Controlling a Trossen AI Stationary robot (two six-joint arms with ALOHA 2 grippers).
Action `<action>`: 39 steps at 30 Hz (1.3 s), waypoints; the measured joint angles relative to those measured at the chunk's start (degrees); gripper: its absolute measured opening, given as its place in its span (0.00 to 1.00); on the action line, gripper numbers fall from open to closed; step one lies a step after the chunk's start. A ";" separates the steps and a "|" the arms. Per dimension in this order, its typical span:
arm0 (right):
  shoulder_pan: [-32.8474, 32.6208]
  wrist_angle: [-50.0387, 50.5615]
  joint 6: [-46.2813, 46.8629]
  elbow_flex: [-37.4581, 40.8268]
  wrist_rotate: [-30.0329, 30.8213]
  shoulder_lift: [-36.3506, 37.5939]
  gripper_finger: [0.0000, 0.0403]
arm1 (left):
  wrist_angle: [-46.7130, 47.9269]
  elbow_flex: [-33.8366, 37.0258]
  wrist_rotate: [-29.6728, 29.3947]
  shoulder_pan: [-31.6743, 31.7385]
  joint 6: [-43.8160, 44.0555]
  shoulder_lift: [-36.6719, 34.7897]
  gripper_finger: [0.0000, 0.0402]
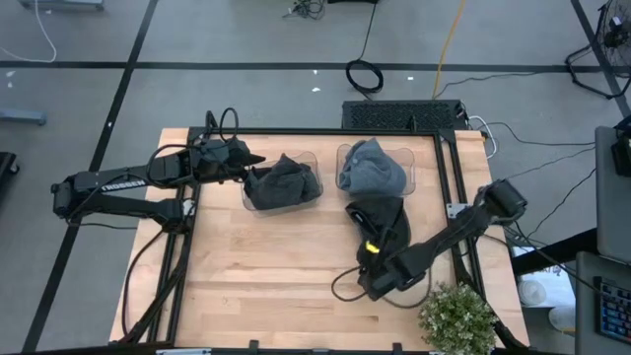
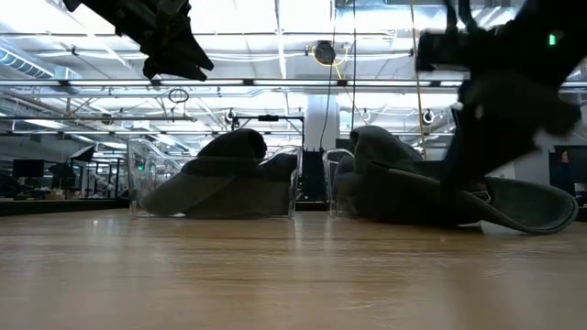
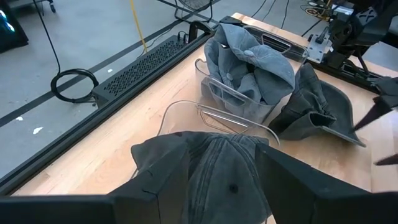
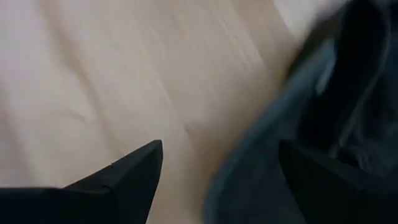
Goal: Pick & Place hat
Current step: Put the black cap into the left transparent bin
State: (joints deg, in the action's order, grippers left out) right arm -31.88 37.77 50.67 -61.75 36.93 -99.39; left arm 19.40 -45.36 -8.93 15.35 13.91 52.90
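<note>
A dark grey cloth bucket hat (image 1: 378, 219) lies flat on the light wooden tabletop (image 1: 276, 266), just in front of the right-hand one of two clear plastic bins, its floppy brim spread toward the table's right half. That clear bin on the right (image 1: 406, 163) is heaped with a lighter blue-grey hat (image 1: 373, 168); the clear bin on the left (image 1: 312, 163) holds a charcoal hat (image 1: 283, 182) that spills over its rim. The right gripper (image 1: 376, 258) sits low at the near edge of the loose hat, and its wrist view shows its two dark fingers (image 4: 130, 171) spread wide apart with bare wood and a fold of the hat between them, nothing grasped. The left gripper (image 1: 254, 160) hovers at the left edge of the left bin, above the charcoal hat, its fingers parted with only air between them. A black frame borders the table, a small leafy green plant (image 1: 457, 318) stands at the near right corner, and a black perforated panel (image 1: 402, 113) lies just behind the far edge. Beyond is grey floor with dark tape lines, a coiled black cable (image 1: 365, 75) and a yellow cord (image 1: 449, 44). The level view shows a large hall with bright ceiling lights (image 2: 275, 41).
</note>
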 joint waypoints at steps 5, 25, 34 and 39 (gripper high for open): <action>2.34 15.20 7.46 -3.83 -1.51 -6.89 0.76 | 0.02 0.00 0.00 -0.02 0.00 0.00 0.49; -3.63 -0.77 -3.80 -4.41 -1.38 -0.02 0.02 | 0.00 0.00 0.00 -0.02 0.00 0.00 0.49; -7.34 -48.41 -35.90 3.87 -1.29 16.88 0.01 | 0.01 0.00 0.00 -0.02 0.01 0.01 0.49; -2.79 -83.01 -42.79 17.56 -15.37 20.80 0.00 | 0.01 0.00 -0.02 0.00 0.00 0.02 0.49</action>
State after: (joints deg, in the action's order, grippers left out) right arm -34.67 -45.23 7.88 -44.19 21.56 -78.59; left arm 19.41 -45.36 -8.95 15.35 13.91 52.93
